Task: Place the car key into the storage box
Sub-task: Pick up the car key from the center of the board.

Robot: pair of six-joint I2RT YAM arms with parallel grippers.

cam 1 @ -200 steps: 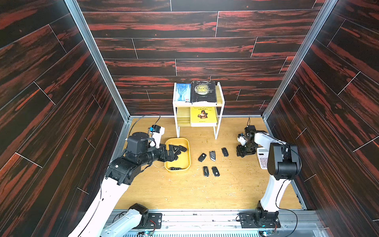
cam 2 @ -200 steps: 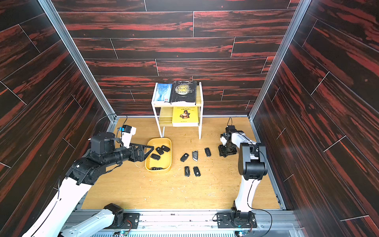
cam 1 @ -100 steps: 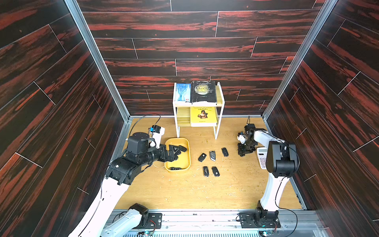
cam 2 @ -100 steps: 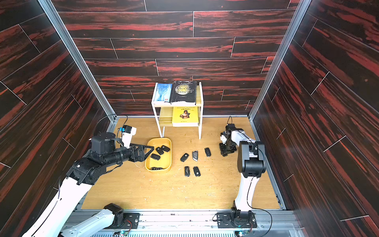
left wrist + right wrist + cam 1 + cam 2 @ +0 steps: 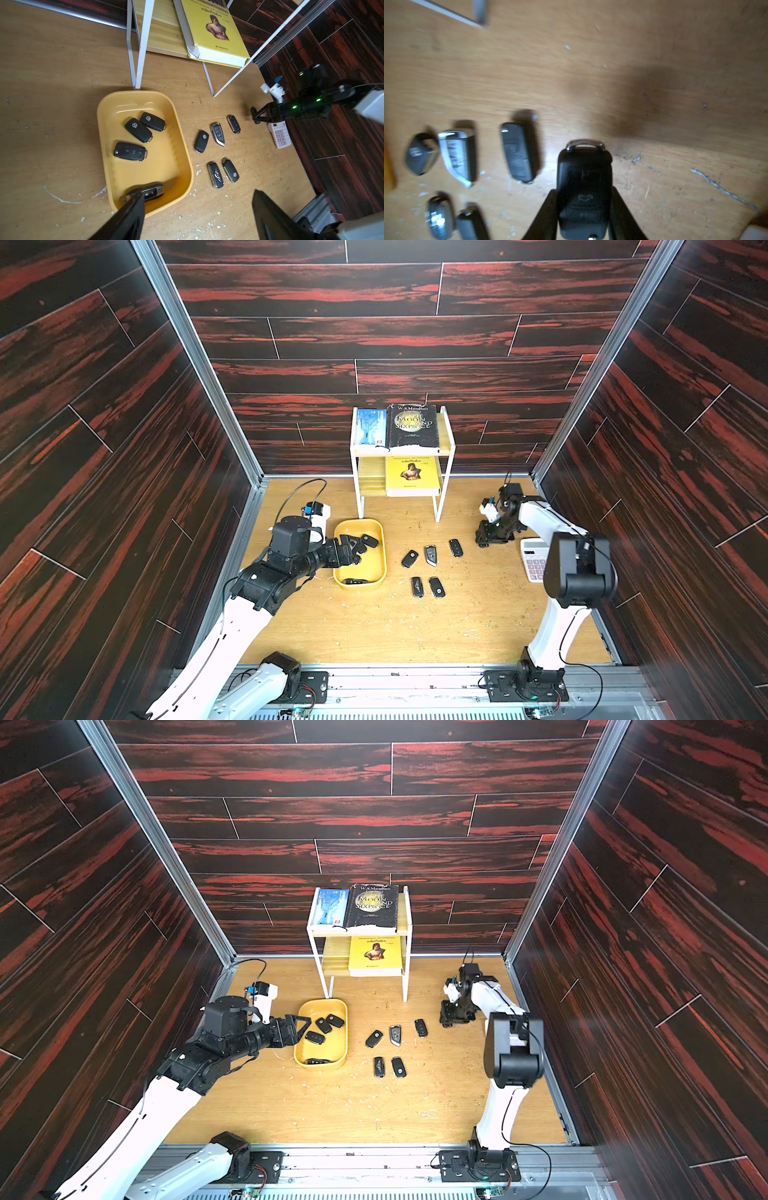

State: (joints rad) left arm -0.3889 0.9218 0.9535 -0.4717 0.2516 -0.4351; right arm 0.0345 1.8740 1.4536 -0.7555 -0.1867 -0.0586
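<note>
**Wood-grain desk, dark walls: a held key with a crowded road ahead**

Right pincer (image 5: 584,190) is narrowed on the car key (image 5: 584,166), pinching only its rear half; that smooth casing may pivot or slip. At its nine o'clock, five loose fobs (image 5: 431,556) lie on the desk (image 5: 374,635), and a low carry could sweep them. Beyond, the storage box (image 5: 162,153) has the left pincer (image 5: 299,1029), spread wide and empty, at its nine-o'clock rim: a collision risk. Boxed fobs (image 5: 138,129) show VW badges. On the shelf (image 5: 368,450), a dark book (image 5: 412,425) reads "W.S. Maugham, The Moon and Sixpence".
</note>
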